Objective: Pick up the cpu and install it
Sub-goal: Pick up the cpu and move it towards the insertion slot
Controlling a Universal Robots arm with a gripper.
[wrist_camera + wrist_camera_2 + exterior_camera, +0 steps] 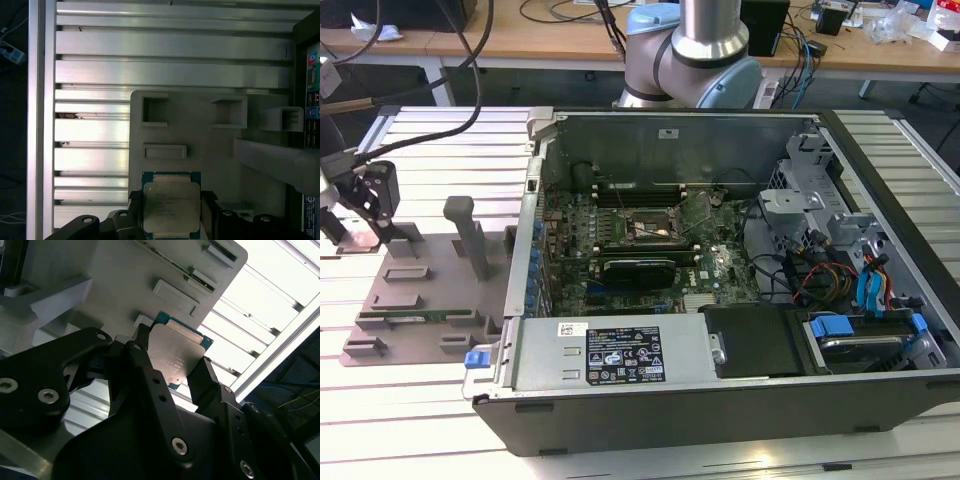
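hand (174,351) astride the cpu (172,362), perhaps in contact

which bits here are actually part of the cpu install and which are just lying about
Part of the job: cpu, gripper closed on its sides, grey holder tray, socket in the computer case.
Just lying about: long black card, blue-tabbed drive, drive cables.
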